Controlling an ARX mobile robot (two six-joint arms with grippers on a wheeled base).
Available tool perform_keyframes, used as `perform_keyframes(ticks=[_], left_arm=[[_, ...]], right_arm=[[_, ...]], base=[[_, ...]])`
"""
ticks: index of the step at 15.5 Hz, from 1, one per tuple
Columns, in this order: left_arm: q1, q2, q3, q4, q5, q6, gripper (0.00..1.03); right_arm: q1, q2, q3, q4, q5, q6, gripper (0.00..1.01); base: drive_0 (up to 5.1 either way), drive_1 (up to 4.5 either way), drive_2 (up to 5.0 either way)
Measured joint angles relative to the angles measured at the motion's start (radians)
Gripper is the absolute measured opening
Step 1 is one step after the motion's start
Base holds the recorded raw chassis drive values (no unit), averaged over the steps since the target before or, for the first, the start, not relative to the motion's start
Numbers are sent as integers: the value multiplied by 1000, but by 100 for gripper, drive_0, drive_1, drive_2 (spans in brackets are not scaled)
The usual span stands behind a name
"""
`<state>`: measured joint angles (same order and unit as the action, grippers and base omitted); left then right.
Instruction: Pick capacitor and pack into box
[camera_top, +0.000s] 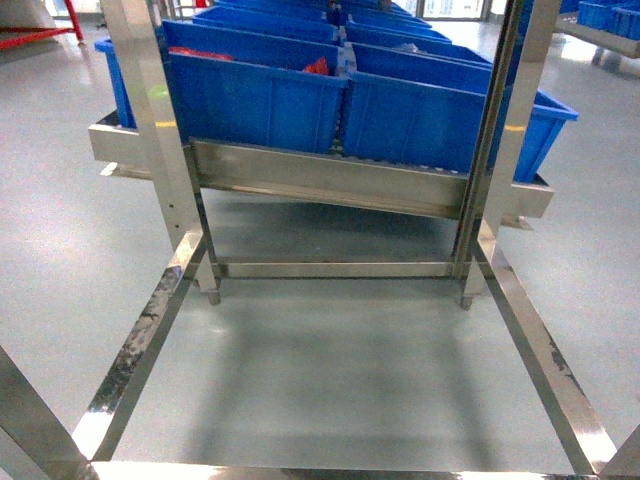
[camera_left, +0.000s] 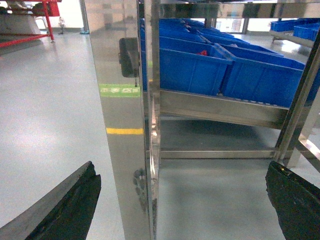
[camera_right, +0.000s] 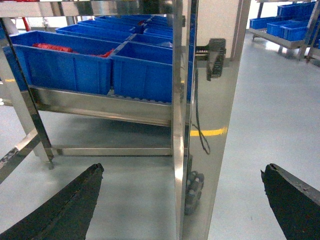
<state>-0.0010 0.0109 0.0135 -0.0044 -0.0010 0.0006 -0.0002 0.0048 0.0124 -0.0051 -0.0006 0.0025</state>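
Note:
Neither the box nor any capacitor shows in any view. My left gripper (camera_left: 181, 172) is open, its dark fingers (camera_left: 70, 205) spread wide either side of a polished steel upright (camera_left: 122, 125), with nothing between them. In the right wrist view my right gripper (camera_right: 182, 172) is open too, straddling another steel upright (camera_right: 200, 125) and holding nothing. Neither gripper appears in the head view.
A steel rack (camera_top: 330, 180) carries rows of blue plastic bins (camera_top: 255, 100); some hold red items (camera_top: 318, 67) too small to identify. Its uprights (camera_top: 160, 110) and low frame rails (camera_top: 550, 350) stand right in front of me. Grey floor (camera_top: 330, 370) lies inside the frame.

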Motion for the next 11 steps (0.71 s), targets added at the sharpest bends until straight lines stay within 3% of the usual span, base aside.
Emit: perform_keyframes(ticks=[11], left_arm=[[0,0,0,0,0,0,98]], right_arm=[[0,0,0,0,0,0,98]], base=[[0,0,0]])
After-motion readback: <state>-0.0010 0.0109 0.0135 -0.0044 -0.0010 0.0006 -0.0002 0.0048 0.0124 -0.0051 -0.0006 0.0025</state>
